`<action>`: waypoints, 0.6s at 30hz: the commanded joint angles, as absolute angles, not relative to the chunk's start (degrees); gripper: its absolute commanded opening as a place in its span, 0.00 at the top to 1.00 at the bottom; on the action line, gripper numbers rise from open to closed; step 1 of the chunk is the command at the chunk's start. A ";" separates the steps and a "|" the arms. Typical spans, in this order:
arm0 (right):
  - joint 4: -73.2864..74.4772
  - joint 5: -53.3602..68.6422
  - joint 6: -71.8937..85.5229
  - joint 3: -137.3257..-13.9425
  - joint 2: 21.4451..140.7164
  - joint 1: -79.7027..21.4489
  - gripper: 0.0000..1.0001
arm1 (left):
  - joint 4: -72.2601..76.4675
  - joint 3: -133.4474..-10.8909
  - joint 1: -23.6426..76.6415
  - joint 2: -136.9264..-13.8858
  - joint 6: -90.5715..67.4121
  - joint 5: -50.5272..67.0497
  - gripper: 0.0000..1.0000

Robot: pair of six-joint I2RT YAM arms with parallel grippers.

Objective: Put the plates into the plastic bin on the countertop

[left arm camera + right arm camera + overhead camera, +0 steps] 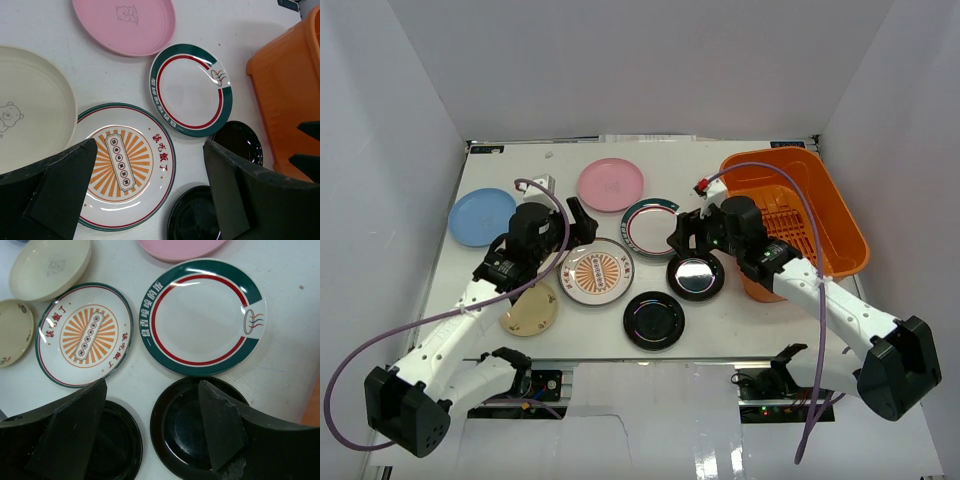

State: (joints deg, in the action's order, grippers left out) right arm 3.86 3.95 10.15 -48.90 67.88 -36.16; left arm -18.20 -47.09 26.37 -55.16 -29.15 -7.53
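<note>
On the white countertop (500,170) lie a light blue plate (482,216), a pink plate (610,184), a teal-rimmed plate (650,226), a sunburst plate (597,271), two black plates (695,277) (654,320) and a small cream plate (529,310). The orange bin (842,215) stands at the right with no plates in it. My left gripper (582,222) (149,147) is open and empty, hovering over the sunburst plate (125,167). My right gripper (678,235) (151,385) is open and empty by the farther black plate, at the right edge of the teal-rimmed plate (202,317).
A larger cream plate with a bear print (30,110) lies left of the sunburst plate, mostly hidden under my left arm in the top view. White walls close in the countertop on three sides. The bin's wall (290,100) is close to the right of the plates.
</note>
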 commanded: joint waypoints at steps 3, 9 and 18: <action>-2.98 6.68 10.72 -46.85 63.99 -36.30 0.20 | -19.68 -51.23 26.37 -57.74 -32.08 -10.89 0.02; -3.61 7.56 10.81 -48.51 65.47 -36.21 0.26 | -22.93 -54.67 26.02 -58.19 -34.27 -21.42 0.02; -3.51 0.80 10.98 -59.58 79.79 -36.21 0.51 | -15.83 -43.35 1.79 -52.47 -38.40 -9.08 0.02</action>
